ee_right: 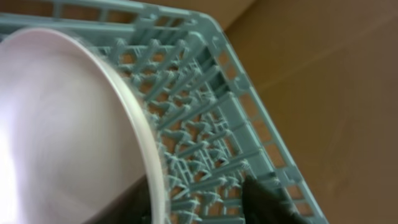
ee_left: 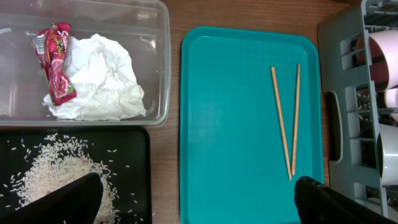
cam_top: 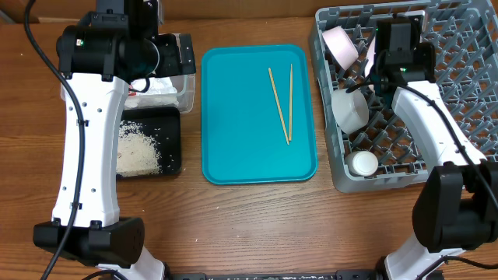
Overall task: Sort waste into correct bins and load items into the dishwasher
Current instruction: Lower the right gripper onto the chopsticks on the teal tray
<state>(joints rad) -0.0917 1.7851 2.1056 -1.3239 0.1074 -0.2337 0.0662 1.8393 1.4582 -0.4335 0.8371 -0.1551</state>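
Observation:
My left gripper (ee_left: 199, 190) is open and empty, high above the clear tub. The black tray holds the loose rice (ee_left: 59, 171). The clear tub (ee_left: 163, 74) holds the red-and-white wrapper (ee_left: 55, 62) and the crumpled napkin (ee_left: 102, 78). Two chopsticks (cam_top: 280, 103) lie on the teal tray (cam_top: 233, 148). My right gripper (ee_right: 196, 202) is open inside the grey dish rack (cam_top: 459, 74), its fingers astride the rim of the pink plate (ee_right: 62, 124), which stands on edge. A white bowl (cam_top: 350, 110) and a white cup (cam_top: 362, 162) sit in the rack.
Another pale round dish (cam_top: 340, 43) leans in the rack's far left corner. The rack's right half (cam_top: 467, 47) shows only pegs. Bare wooden table (cam_top: 257, 225) runs along the front. Black cables hang by the left arm.

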